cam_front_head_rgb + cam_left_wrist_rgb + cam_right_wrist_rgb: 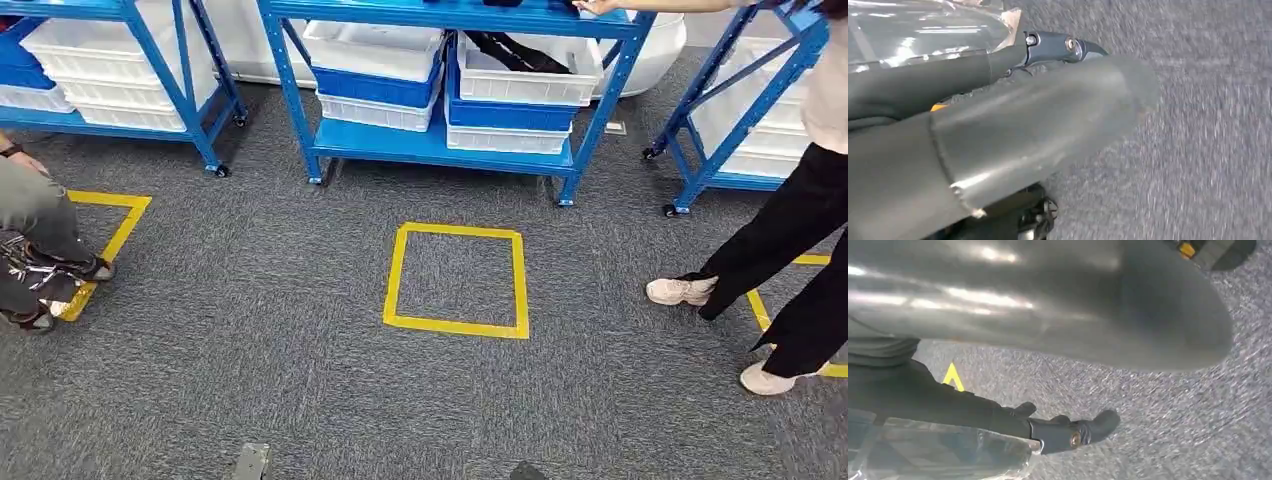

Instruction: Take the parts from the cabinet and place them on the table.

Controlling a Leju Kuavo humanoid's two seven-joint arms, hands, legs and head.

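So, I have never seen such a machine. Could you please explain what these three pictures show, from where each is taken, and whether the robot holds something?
The robot is a walking humanoid with two arms and hands. The wide picture comes from its head, looking down at a grey carpet floor. A square of yellow tape is marked there. Behind it stands a blue metal shelf rack holding white and blue plastic bins; one white bin contains a black part. A person in black trousers stands on the right, another person on the left.

The other two pictures come from wrist cameras. They show the grey left hand and the grey right hand hanging above the carpet. I see nothing held in either hand, but whether the fingers are open is unclear.
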